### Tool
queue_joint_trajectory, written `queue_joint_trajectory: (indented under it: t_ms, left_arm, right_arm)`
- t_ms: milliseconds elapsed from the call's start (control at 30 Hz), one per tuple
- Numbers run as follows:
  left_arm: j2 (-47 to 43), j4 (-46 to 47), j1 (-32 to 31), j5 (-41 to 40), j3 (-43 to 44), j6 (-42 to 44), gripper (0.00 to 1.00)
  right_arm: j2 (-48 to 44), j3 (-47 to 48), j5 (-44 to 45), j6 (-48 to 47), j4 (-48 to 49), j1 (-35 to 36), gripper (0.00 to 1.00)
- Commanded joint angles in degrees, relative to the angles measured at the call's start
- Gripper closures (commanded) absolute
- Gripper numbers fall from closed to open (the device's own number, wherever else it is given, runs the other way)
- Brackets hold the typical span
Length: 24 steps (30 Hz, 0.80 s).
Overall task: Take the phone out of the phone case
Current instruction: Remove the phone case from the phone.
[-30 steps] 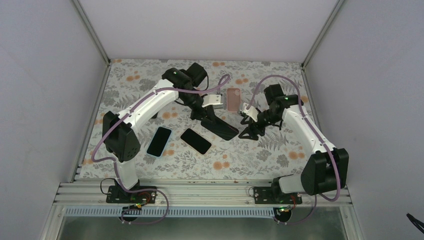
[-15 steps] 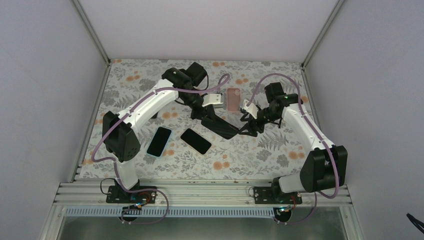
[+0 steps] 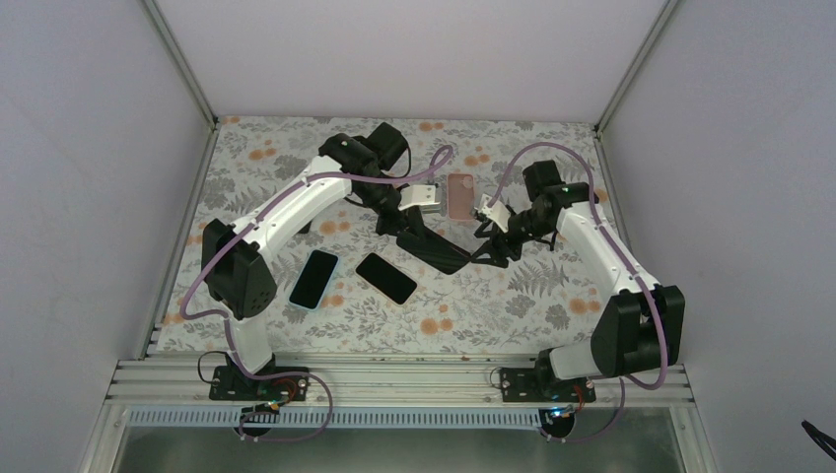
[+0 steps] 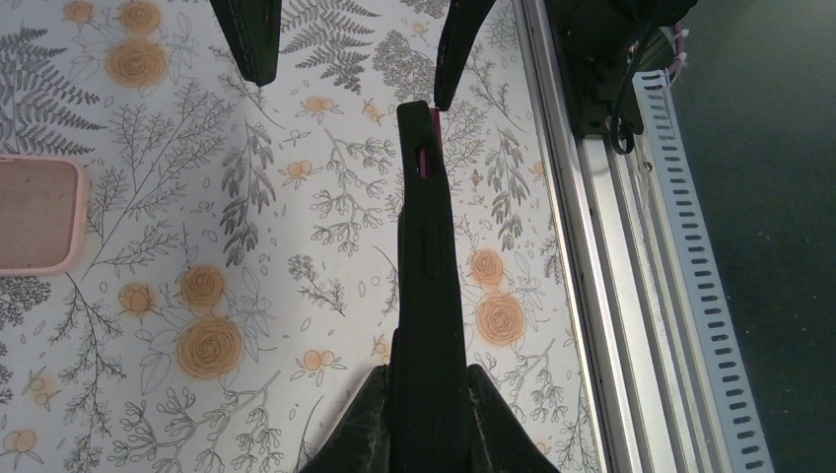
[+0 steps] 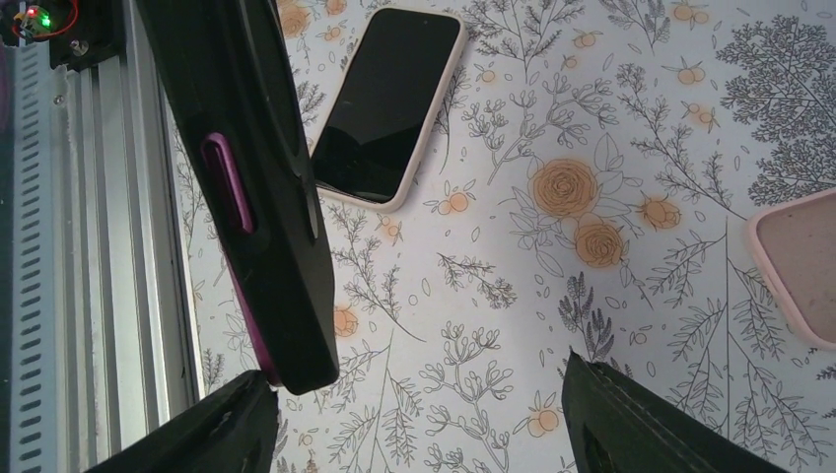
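Phone case [image 3: 434,248], black with a magenta edge, held tilted above the floral table [image 3: 493,315]. At its left end, clamped edge-on in the left gripper [image 4: 426,439], fingers pressed against both faces. At its right end, inside the spread-apart right gripper [image 5: 414,434], tip just beside one finger [image 5: 217,434]; contact impossible to tell.

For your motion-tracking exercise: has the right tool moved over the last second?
Yes. The right tool shifted forward, closing on the black cased phone and coming nearer the pink case, which stayed put.
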Motion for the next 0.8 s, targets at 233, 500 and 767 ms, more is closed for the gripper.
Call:
queue_joint_trajectory:
  t_ms: [233,500,767]
  left_arm:
    - [-2.47,0.18,-0.04,4.56,0.03,0.59,0.98]
    - [-2.07,0.2,-0.06,5.22,0.75,0.45,0.98]
    - [-1.03,-2.37,-0.59,8.81,1.79,1.84,0.98]
  right_arm:
    - [0.81,1.31,-1.43,-0.46,0.14,-0.7,0.26]
    - [0.67,-0.02,-0.58,0.61,1.97,-0.63,0.27]
    - [-0.27,-2.73,6.29,9.62,14.63,-0.05,0.26]
